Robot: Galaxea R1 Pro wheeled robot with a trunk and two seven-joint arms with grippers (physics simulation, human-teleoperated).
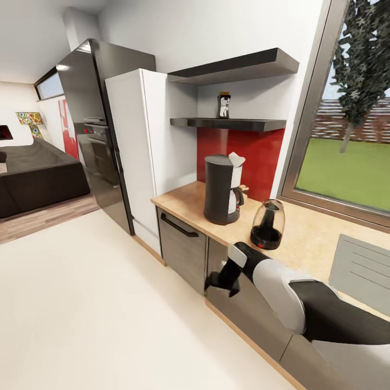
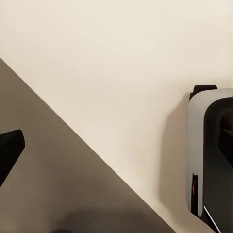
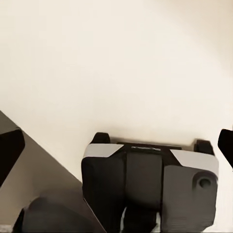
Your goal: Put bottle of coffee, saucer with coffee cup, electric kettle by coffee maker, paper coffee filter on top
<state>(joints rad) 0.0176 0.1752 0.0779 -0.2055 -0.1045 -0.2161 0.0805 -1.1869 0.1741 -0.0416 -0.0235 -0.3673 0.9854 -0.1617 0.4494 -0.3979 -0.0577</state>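
The coffee maker (image 1: 222,189) stands on the kitchen countertop (image 1: 303,238) near its left end, with the white paper coffee filter (image 1: 236,158) on its top. The electric kettle (image 1: 267,225) stands close by on its right. The bottle of coffee (image 1: 224,105) sits on the kitchen shelf (image 1: 233,123) above. The saucer and coffee cup are out of view. One arm hangs in front of the cabinets, its gripper (image 1: 222,279) low; which arm it is I cannot tell. My right gripper (image 3: 116,145) is open and empty over the floor. A left fingertip (image 2: 9,150) sits wide apart, holding nothing.
A white fridge (image 1: 141,151) and a tall black oven unit (image 1: 97,124) stand left of the counter. A thicker upper shelf (image 1: 238,65) hangs above. A grey ribbed panel (image 1: 360,265) lies at the counter's right. A dark sofa (image 1: 32,173) is far left. My own base (image 3: 145,189) is below.
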